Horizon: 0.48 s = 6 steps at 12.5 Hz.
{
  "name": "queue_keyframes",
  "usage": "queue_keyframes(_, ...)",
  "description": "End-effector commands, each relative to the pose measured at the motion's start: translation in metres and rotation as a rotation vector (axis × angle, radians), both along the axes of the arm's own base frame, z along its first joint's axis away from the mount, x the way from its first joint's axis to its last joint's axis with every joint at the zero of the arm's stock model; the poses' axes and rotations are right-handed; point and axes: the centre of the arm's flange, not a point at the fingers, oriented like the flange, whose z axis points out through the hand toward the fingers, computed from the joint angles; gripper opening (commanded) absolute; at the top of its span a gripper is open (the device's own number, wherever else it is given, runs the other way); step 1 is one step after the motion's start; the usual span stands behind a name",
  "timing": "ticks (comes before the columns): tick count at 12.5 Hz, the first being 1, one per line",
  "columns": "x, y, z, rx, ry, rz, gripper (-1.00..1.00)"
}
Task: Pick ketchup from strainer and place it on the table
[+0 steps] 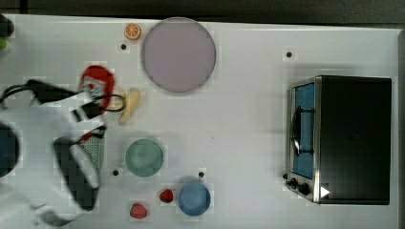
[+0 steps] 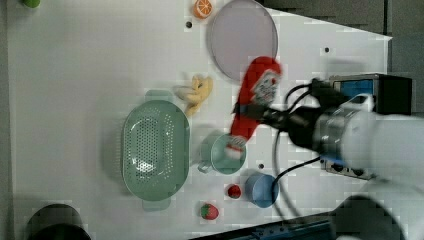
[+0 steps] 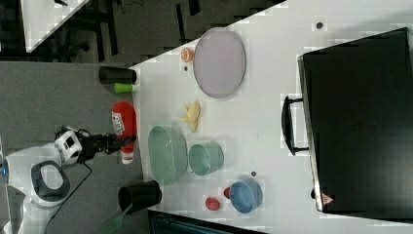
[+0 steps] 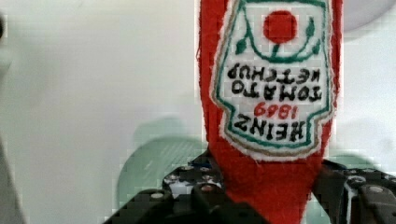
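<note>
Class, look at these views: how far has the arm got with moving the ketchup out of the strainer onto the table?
Done: the ketchup is out of the strainer, whose basket lies bare. In hand: the tool grips the bottle near its lower part and holds it in the air. Left: lower it onto a bare part of the table and let go.

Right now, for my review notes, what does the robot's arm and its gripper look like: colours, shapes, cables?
The arm is built of rounded, glossy white segments with dark grey to black sections at the joints and a metallic silver ring near the wrist. The gripper is black, and in the wrist view its black fingers carry small silver screws. Loose black cables loop around the wrist.
</note>
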Motion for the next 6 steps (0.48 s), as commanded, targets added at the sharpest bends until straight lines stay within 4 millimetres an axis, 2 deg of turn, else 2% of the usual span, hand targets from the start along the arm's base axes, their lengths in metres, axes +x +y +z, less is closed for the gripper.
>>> queue_keyframes(1, 0.038, -0.106, -0.035, -0.017, 0.125, -0.198, 0.12)
queue_keyframes(4, 0.052, -0.185, -0.046, -0.022, 0.147, -0.332, 0.12)
queue_keyframes(6, 0.051, -0.231, -0.064, -0.028, 0.182, -0.406, 0.12)
